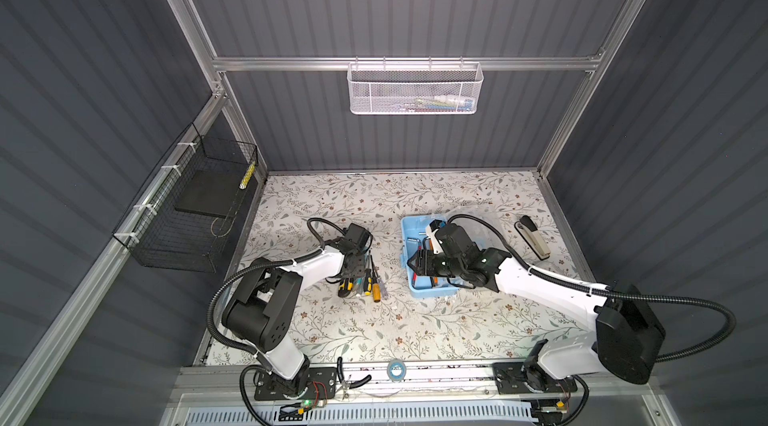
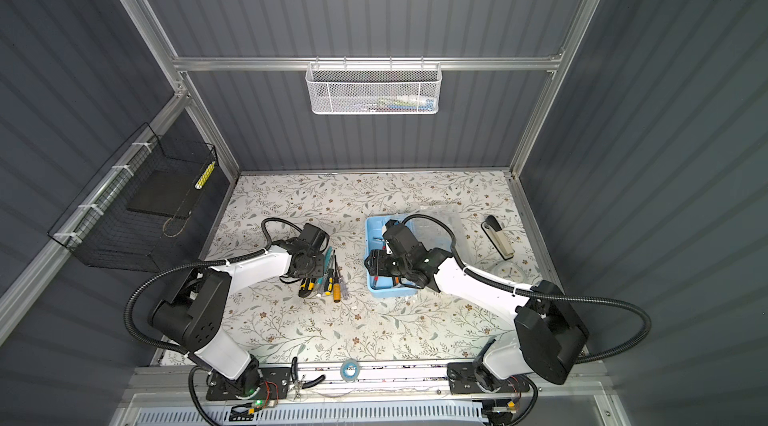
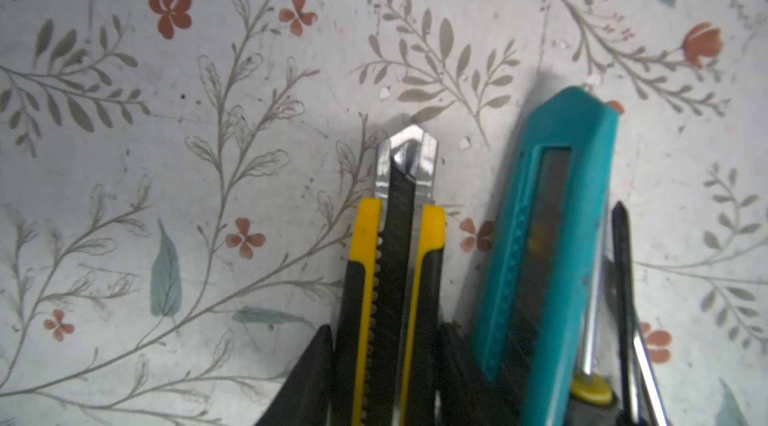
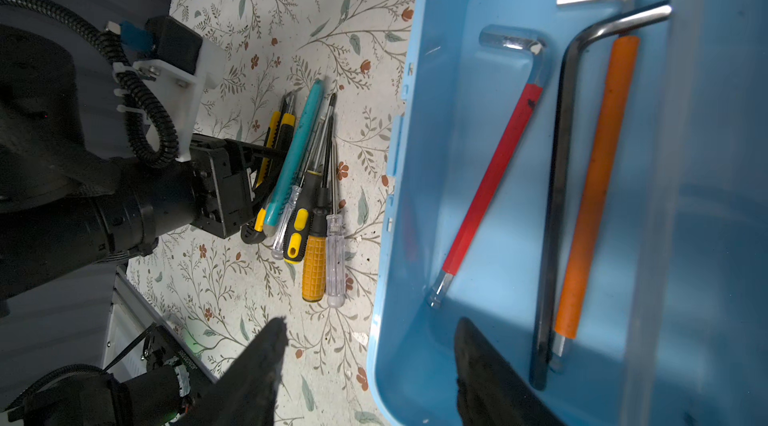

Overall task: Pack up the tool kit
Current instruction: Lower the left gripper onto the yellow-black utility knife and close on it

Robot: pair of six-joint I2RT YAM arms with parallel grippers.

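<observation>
Cool, even overhead light brightens the floral surface (image 1: 374,320) in both top views; the grey walls stay dim. The left wrist view is soft (the teal knife (image 3: 515,245) blurs toward the lower right). A sheen lies on the tool kit (image 4: 457,112).

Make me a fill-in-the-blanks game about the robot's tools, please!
1. In the right wrist view the blue case shows ___ bent keys.
2. The left gripper has its fingers on either side of a knife that is black and ___.
3. In both top views the stapler lies to the ___ of the case.
4. The basket on the back wall is ___.
Missing words: three, yellow, right, white.
</observation>
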